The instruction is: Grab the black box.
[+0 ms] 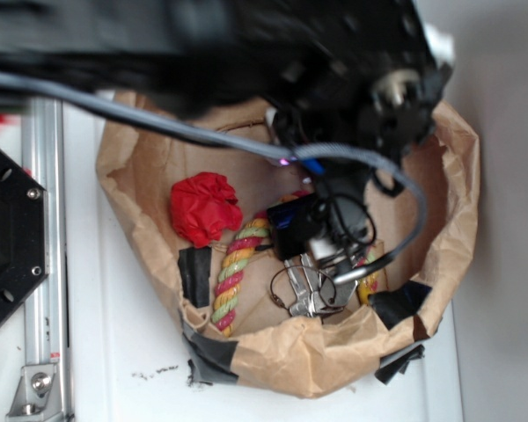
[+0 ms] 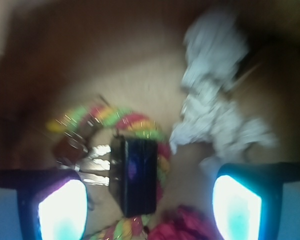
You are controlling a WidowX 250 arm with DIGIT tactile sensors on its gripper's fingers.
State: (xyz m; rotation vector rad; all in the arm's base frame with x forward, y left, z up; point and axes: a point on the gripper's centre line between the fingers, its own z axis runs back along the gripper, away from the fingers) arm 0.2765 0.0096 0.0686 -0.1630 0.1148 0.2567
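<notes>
Right, fingers [image 2: 150,200] spread apart above the black box [image 2: 135,175], which lies on the colored rope [image 2: 140,122] beside the keys [image 2: 92,165] inside the paper bag [image 1: 290,352], so closing could snag rope or keys and tip the box.

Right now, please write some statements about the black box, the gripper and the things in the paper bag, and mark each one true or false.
1. The gripper is open, with the black box between its fingers. True.
2. The black box lies outside the brown paper bag. False: it lies inside.
3. The red crumpled paper ball is in the bag. True.
4. The colourful rope is plain white. False: red, yellow and green.
5. The keys are beside the box. True.
</notes>
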